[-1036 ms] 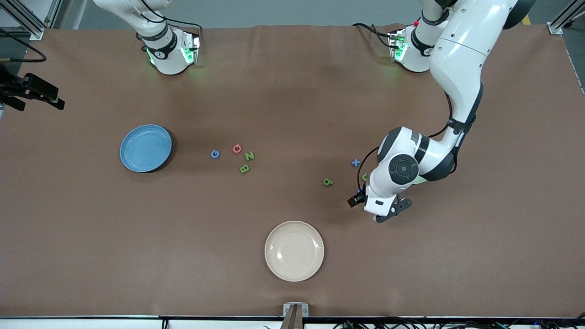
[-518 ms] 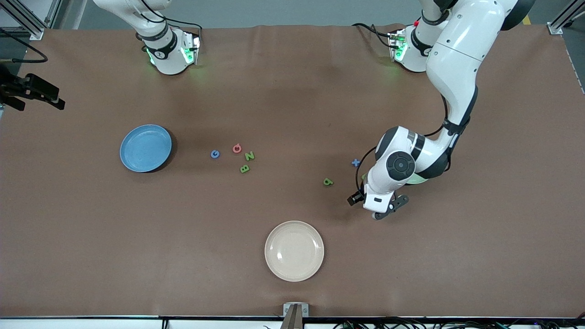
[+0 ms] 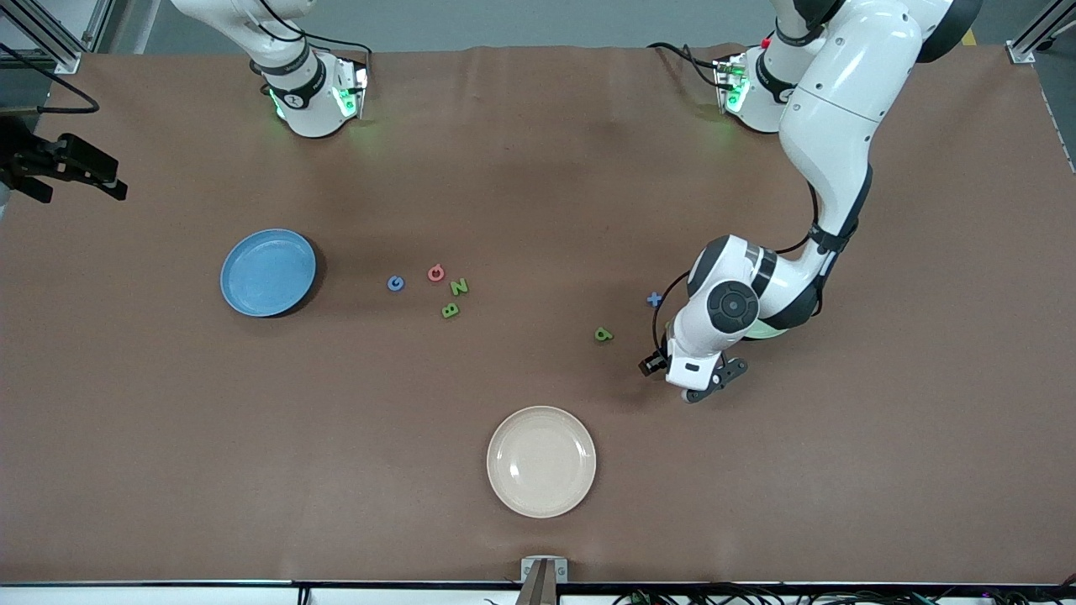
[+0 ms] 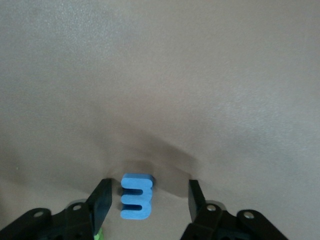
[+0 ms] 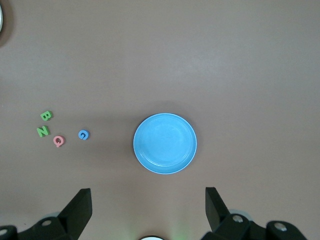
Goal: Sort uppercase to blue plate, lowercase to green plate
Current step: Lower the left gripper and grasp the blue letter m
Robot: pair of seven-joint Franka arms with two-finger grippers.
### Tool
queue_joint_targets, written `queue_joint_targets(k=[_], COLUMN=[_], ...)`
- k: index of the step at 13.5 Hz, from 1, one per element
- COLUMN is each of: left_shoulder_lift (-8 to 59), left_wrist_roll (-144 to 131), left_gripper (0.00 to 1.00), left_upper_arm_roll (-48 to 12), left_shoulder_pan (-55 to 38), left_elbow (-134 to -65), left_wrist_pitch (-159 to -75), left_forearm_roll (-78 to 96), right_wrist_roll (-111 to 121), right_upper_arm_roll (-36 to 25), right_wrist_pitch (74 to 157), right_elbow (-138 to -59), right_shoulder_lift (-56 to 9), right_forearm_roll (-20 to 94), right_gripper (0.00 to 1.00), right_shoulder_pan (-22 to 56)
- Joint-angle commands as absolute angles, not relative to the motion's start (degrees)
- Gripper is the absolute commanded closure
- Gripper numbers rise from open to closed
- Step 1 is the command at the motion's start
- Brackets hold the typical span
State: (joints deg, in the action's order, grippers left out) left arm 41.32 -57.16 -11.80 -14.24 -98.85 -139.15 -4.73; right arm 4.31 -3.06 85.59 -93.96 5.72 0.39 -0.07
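The blue plate [image 3: 268, 272] lies toward the right arm's end and shows in the right wrist view [image 5: 165, 143]. Beside it lie the uppercase: blue G [image 3: 395, 283], pinkish-red Q [image 3: 435, 272], green N [image 3: 458, 286], green B [image 3: 450, 310]. Of the lowercase, the blue x [image 3: 654, 298] and the green a-like letter [image 3: 603, 334] lie near the left arm. The green u is hidden. My left gripper [image 3: 708, 385] is open, low over the table, with the blue m [image 4: 136, 196] lying between its fingers [image 4: 101, 200]. The green plate [image 3: 767, 330] is mostly hidden under the left arm. My right gripper [image 5: 147, 200] is open, empty, high over the table.
A cream-white plate [image 3: 541, 461] lies near the front camera's edge, in the middle. A black device [image 3: 63, 164] hangs over the table's edge at the right arm's end. Both arm bases stand along the table's farthest edge.
My left gripper has shifted slightly toward the right arm's end and now covers the green u that showed beside it before. The letters and plates have not moved.
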Motion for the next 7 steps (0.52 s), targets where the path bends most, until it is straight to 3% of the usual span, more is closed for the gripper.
queue_joint_targets(k=[1, 4, 7], left_shoulder_lift=[40.7, 40.4, 40.4], left_wrist_roll=[-58.4, -58.4, -58.4], left_gripper=[0.32, 0.38, 0.56], left_upper_arm_roll=[-11.8, -11.9, -11.9], left_shoulder_pan=[-14.3, -14.3, -14.3], left_elbow=[-100.3, -100.6, -100.6], left_wrist_pitch=[-140.1, -140.0, -140.0], left_forearm_roll=[-6.2, -6.2, -6.2], right_wrist_roll=[4.7, 4.6, 3.7], right_upper_arm_roll=[-3.0, -3.3, -3.3], right_wrist_pitch=[86.3, 86.2, 85.3], right_elbow=[-95.4, -95.5, -94.3], right_shoulder_lift=[7.2, 7.0, 6.7], right_forearm_roll=[-0.5, -0.1, 0.0], right_gripper=[0.00, 0.00, 0.00], right_shoulder_pan=[0.0, -0.1, -0.1])
